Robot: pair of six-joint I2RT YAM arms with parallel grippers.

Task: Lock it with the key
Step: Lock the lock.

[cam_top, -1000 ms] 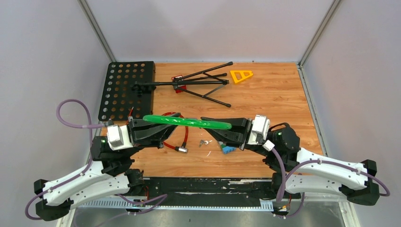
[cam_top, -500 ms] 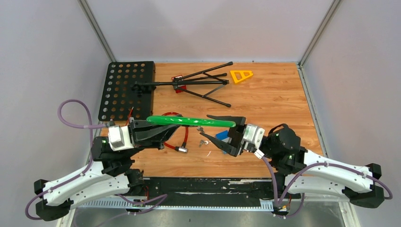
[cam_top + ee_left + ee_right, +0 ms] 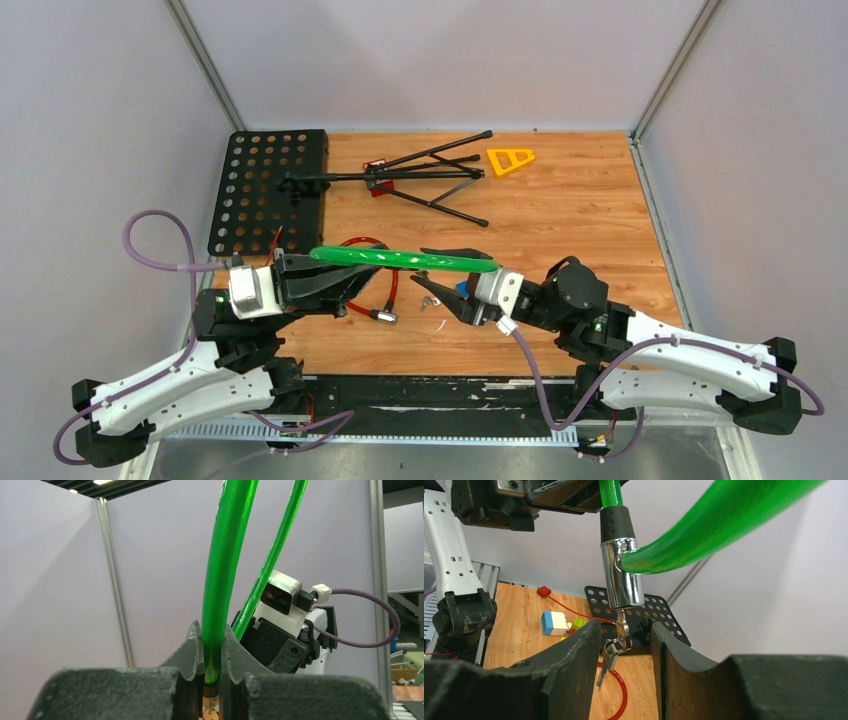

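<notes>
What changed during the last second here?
The right gripper let go of the green plastic-coated cable lock, rolled and dropped beneath it; its jaws stand open around the small metal key hanging from the chrome cylinder. The left gripper stays clamped on the cable.

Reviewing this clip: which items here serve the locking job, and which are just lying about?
In use: green cable lock, its chrome cylinder, the key in it, left end effector clamping the cable, right end effector open around the key.
Idle: red cable lock, perforated black plate, folded tripod, orange triangle, blue block.
</notes>
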